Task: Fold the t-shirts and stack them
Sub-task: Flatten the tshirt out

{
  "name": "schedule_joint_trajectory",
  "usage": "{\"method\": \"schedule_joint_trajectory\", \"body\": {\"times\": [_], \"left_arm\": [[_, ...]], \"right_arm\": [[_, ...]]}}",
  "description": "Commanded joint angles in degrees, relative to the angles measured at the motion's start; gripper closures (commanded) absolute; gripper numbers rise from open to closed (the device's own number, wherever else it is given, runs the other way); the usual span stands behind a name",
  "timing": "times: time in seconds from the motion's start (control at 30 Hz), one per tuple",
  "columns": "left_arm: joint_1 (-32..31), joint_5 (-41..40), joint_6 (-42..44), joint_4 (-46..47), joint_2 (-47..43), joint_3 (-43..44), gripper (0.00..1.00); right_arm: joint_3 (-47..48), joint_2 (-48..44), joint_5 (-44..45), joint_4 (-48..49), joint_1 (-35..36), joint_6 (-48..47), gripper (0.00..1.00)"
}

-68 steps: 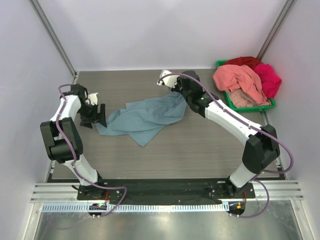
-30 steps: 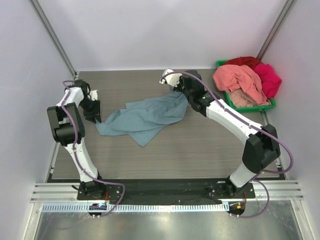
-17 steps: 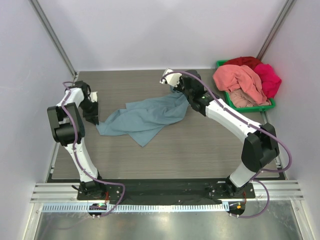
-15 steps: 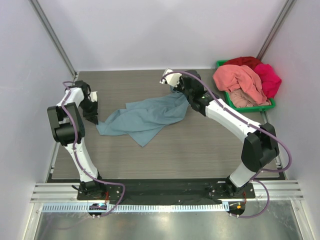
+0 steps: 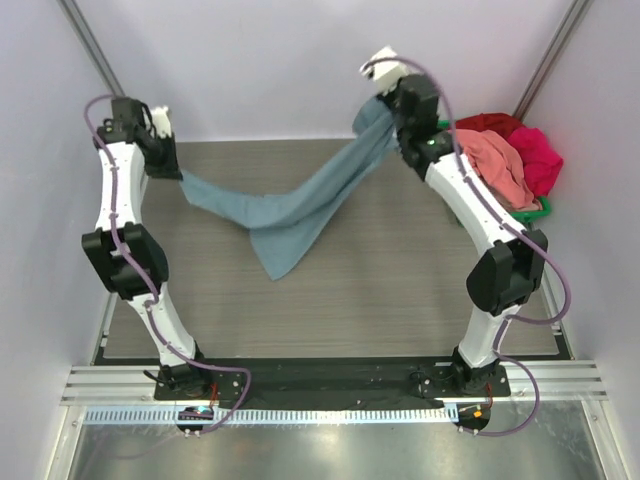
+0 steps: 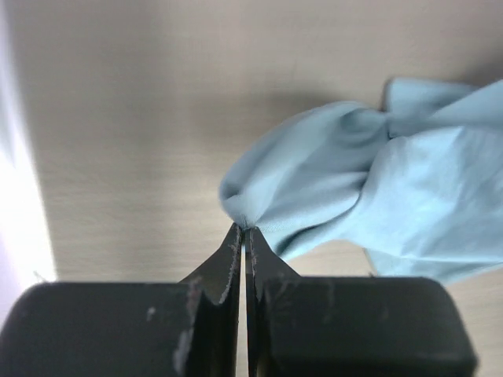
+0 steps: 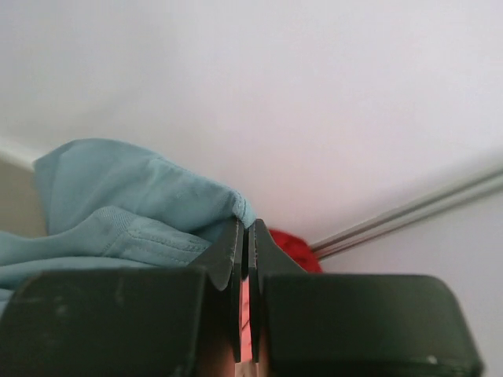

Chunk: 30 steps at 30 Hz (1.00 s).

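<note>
Rising from their bases at the near edge, the left arm [image 5: 122, 260] and the right arm [image 5: 505, 275] are both reaching up and back over the tabletop [image 5: 400, 300]. The blue-grey t-shirt [image 5: 300, 200] is hanging between them like a slack line. Its loose middle is drooping into a long tail that is pointing down toward the boards about midway between the two grips. Whether the tip is touching the wood cannot be told from above. Farther back on the left, the left jaws are pinching fully together on a small bunched corner of the cloth, and the rest of the shirt [image 6: 354, 188] is billowing away to the right of the tips. Farther still, and seemingly higher, the right jaws are likewise pressed closed on a stitched hem fold [image 7: 149, 228]. The garment's long axis is therefore running across the tabletop from left to right, slanting away toward the right-hand grip, with each arm at one end and neither nearer the sagging centre. Judging from this, spreading the shirt flat is calling for the two grips to draw apart along that axis and lower together. At the far right, the salmon-pink tee [image 5: 490, 160], magenta tee [image 5: 535, 160] and red tee [image 5: 490, 122] are waiting, heaped in the green bin [image 5: 541, 209].
</note>
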Motion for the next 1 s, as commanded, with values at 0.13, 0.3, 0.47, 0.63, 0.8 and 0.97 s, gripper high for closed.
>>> {"method": "schedule_joint_trajectory", "body": {"times": [0.13, 0.3, 0.47, 0.63, 0.8, 0.97], "left_arm": [[0.54, 1.54, 0.87, 0.76, -11.79, 11.32, 1.00], [0.54, 2.50, 1.48, -0.55, -16.18, 4.59, 1.00], [0.54, 5.13, 2.00, -1.78, -21.20, -6.68, 1.00], [0.63, 5.94, 6.31, -5.82, -24.98, -18.72, 1.00], [0.54, 6.11, 8.25, -6.01, -25.78, -25.67, 1.00], [0.54, 6.29, 8.60, -6.53, -20.95, -25.77, 1.00]], "right_arm": [[10.78, -3.10, 0.75, 8.86, -3.54, 3.22, 0.99], [2.36, -8.72, 0.05, 9.22, -3.54, 3.31, 0.99], [-11.44, -19.94, -2.23, 0.45, -3.45, 8.30, 0.99], [-29.98, -32.36, -13.47, -15.29, -3.19, 7.45, 0.73], [-34.15, -32.40, -12.10, -16.63, -3.27, 10.49, 0.35], [-19.39, -18.51, -11.46, -16.53, -4.85, 20.09, 0.36]]}}
